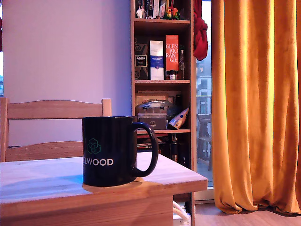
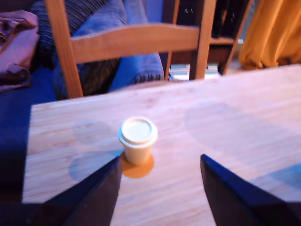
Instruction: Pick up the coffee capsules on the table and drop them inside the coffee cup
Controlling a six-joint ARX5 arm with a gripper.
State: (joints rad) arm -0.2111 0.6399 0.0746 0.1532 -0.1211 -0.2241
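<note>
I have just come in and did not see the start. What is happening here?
A robot arm's gripper is open above a wooden table, holding nothing. A cream coffee capsule stands upright on the table ahead of its fingers. In the exterior view a black coffee cup stands upright near the table's edge.

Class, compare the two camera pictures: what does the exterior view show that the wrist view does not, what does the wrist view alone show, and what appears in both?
Only the exterior view shows the black coffee cup, standing upright near the table's corner, and the bookshelf behind it.

Only the wrist view shows a cream coffee capsule standing on the wood, and the gripper, its two dark fingers spread wide with nothing between them and the capsule ahead of them.

Both show the wooden table, a wooden chair and the orange curtain.
</note>
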